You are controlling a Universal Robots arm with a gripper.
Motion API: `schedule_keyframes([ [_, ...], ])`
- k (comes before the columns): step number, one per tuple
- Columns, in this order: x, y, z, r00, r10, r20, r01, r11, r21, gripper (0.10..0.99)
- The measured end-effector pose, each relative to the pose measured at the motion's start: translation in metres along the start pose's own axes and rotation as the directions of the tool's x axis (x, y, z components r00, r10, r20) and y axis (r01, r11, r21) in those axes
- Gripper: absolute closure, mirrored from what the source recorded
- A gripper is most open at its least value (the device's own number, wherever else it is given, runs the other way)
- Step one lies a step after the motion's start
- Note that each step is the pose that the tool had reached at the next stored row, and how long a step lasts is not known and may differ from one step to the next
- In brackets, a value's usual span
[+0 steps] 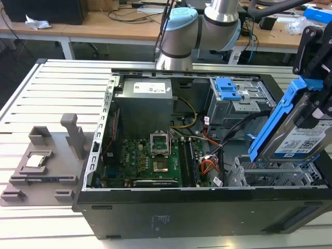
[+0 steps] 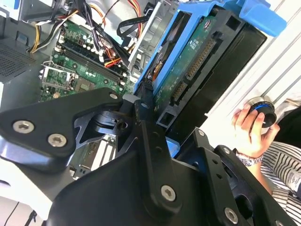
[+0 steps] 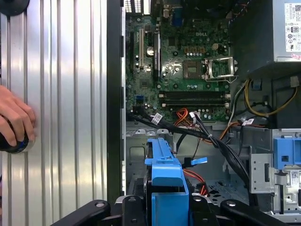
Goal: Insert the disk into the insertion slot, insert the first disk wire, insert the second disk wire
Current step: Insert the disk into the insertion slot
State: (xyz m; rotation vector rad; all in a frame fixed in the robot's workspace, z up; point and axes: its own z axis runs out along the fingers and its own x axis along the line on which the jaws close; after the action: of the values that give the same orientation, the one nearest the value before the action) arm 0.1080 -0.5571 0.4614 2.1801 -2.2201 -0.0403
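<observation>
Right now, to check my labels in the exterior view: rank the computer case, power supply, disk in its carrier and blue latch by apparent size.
1. computer case
2-3. power supply and disk: they look alike; the disk is nearer the camera, so unranked.
4. blue latch

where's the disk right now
The disk is on the exterior view's right, held tilted in the jaws just above the grey drive cage at the corner of the open computer case, not yet inside it.
</observation>
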Motion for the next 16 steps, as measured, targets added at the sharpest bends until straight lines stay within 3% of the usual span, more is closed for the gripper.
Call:
schedule_keyframes([
  [16, 0.0000, -0.0014, 0.0089, 1.0000, 0.000, -0.0002, 0.000, 1.0000, 0.000, 0.725],
])
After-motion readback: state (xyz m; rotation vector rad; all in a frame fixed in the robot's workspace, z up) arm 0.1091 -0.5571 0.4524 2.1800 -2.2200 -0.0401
